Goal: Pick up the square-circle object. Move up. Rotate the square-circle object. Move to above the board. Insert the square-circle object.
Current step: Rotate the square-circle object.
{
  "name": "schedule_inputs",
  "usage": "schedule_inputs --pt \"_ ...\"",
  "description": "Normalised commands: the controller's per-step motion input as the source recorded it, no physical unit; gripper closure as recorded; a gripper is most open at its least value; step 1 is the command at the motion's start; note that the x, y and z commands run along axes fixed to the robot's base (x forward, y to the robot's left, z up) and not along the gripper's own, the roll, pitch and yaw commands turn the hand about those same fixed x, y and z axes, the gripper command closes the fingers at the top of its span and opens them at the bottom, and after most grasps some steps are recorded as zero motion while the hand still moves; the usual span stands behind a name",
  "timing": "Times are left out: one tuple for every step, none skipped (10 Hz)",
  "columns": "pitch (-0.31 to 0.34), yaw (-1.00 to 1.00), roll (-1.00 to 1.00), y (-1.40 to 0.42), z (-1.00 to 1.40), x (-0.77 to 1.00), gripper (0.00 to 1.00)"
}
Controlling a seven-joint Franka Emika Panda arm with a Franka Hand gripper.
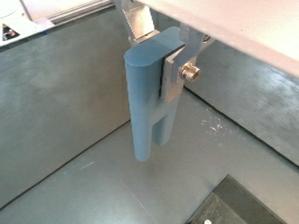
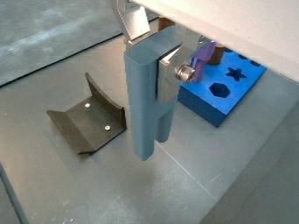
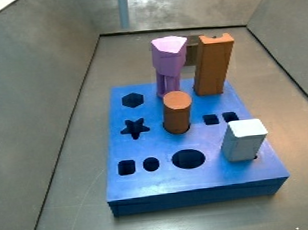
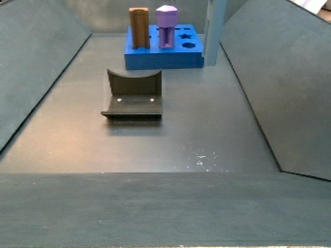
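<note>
My gripper (image 1: pixel 158 57) (image 2: pixel 156 57) is shut on the square-circle object (image 1: pixel 146 105) (image 2: pixel 146 105), a tall pale blue-grey piece of two joined posts. The silver fingers (image 1: pixel 176 70) clamp its upper end in both wrist views. The piece hangs upright, its lower end clear of the grey floor. In a wrist view the blue board (image 2: pixel 228 96) lies to one side of the held piece, apart from it. Both side views show the board (image 3: pixel 190 189) (image 4: pixel 181 58). Neither side view shows the gripper itself.
The fixture (image 2: pixel 84 122) (image 4: pixel 134 97) stands on the floor, on the held piece's other side from the board. On the board stand a lilac prism (image 3: pixel 169 66), an orange-brown square post (image 3: pixel 213 64), a brown cylinder (image 3: pixel 177 112) and a white cube (image 3: pixel 246 140). Grey walls enclose the floor.
</note>
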Motion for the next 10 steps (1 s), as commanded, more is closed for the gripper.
schedule_inputs --pt "-0.012 -0.17 0.0 0.0 -1.0 0.0 1.0" --pt "-0.032 -0.1 0.0 0.0 -1.0 0.02 1.0" --pt "-0.03 -0.08 0.0 0.01 -1.0 0.02 1.0" --pt "-0.032 -0.07 -0.01 0.01 -1.0 0.02 1.0" --pt "-0.039 -0.06 -0.01 0.01 -1.0 0.02 1.0" --pt "-0.045 -0.05 -0.02 0.01 -1.0 0.02 1.0" --pt "-0.045 -0.05 -0.02 0.01 -1.0 0.03 1.0" --pt "-0.049 -0.05 -0.03 0.01 -0.84 0.02 1.0" --pt "-0.052 -0.04 -0.04 0.01 -0.67 0.02 1.0" --pt "-0.052 -0.04 -0.04 0.01 -0.56 0.02 1.0"
